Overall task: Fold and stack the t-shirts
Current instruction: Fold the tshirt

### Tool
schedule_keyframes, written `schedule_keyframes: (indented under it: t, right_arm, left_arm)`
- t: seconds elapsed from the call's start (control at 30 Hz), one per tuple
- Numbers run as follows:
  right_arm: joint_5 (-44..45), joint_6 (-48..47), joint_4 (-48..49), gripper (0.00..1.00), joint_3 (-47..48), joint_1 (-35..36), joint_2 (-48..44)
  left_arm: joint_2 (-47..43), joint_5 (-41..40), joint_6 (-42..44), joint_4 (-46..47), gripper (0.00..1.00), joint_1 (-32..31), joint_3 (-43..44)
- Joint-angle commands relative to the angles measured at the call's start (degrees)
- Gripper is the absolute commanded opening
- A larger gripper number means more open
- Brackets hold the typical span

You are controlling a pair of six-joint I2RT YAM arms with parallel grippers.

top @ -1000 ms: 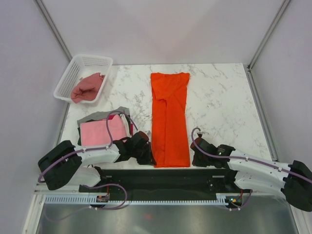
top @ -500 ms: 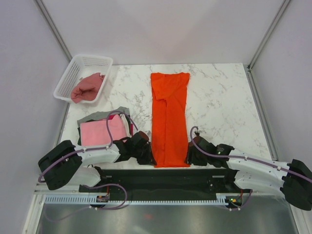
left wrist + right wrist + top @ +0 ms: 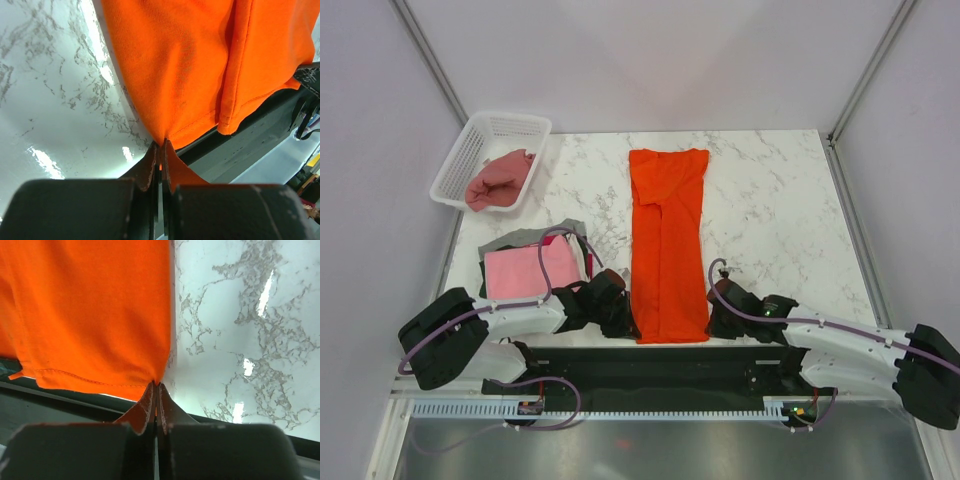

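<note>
- Top external view: the marble table [image 3: 770, 200] lies bare along the whole right side of the orange t-shirt [image 3: 666, 240], from far edge to near edge. On the left, a narrower bare strip parts that shirt from the other cloth.
- The orange t-shirt lies folded lengthwise as a long band down the middle of the table, its near hem at the table's near edge.
- The white mesh basket [image 3: 455, 170] sits at the far left corner and holds a crumpled dusty rose shirt [image 3: 500, 180].
- A folded stack sits at the near left, with the light pink shirt [image 3: 520, 272] on top and grey cloth [image 3: 568, 228] showing behind it.
- The left gripper [image 3: 161, 150] is clamped on the near left corner of the orange t-shirt, cloth pinched between the tips.
- The right gripper [image 3: 156, 389] is clamped on the near right corner, tips together at the hem.
</note>
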Motion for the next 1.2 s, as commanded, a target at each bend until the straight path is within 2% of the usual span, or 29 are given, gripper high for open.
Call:
schedule_keyframes:
  t: [0.0, 0.37, 0.57, 0.77, 0.9, 1.03, 1.17]
  right_arm:
    - [2.23, 1.15, -2.07, 0.00, -1.26, 0.21, -2.89]
    - [1.44, 1.24, -3.39, 0.00, -1.01, 0.13, -6.40]
    - [3.72, -2.10, -6.54, 0.00, 8.48, -0.66, -3.95]
    - [3.64, -7.19, -7.08, 0.00, 15.51, -7.34, -1.14]
    - [1.53, -11.76, -6.73, 0.00, 20.78, -13.92, 2.55]
    - [-0.23, -15.80, -5.07, 0.00, 25.01, -19.73, 8.35]
    - [-1.55, -19.15, -1.99, 0.00, 31.32, -24.04, 14.85]
  left_arm:
    - [1.53, -3.28, 0.48, -2.32, 0.02, -0.29, -1.92]
    - [-1.98, -1.53, 0.13, -3.29, 0.02, -0.38, -1.22]
    - [-5.41, -1.35, -0.04, -6.98, 0.02, -0.38, 3.17]
    - [-3.66, -3.11, 1.89, -13.04, 0.02, 0.67, 11.78]
    - [-1.81, -0.93, 4.69, -14.81, 0.02, 5.32, 16.71]
    - [1.79, 2.25, 6.89, -14.72, 0.02, 12.79, 22.50]
    - [8.63, 4.27, 9.18, -14.81, 0.02, 17.45, 28.39]
